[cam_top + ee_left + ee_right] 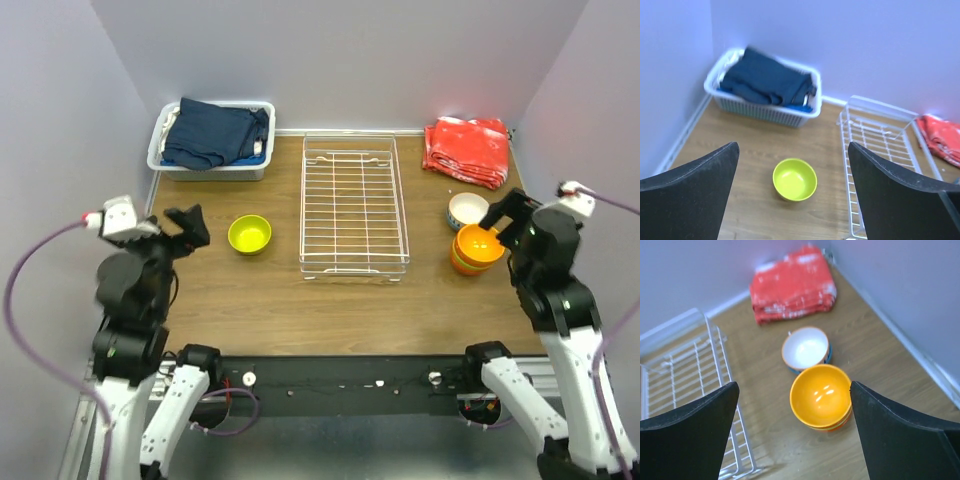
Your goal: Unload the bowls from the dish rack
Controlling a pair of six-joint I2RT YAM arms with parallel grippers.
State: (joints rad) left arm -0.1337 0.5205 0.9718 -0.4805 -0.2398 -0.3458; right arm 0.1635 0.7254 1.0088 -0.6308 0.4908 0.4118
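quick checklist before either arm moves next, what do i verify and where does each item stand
1. dish rack free of bowls: ok, none in it in any view.
2. left pincer open and empty: ok, the jaws are wide apart above the table.
3. right pincer open and empty: ok, the jaws are spread over the orange stack.
4. yellow-green bowl upright on the table, apart from the rack: ok.
5. Orange stack and white bowl upright, right of the rack: ok.
6. Every bowl accounted for: cannot tell, nested bowls hide each other.
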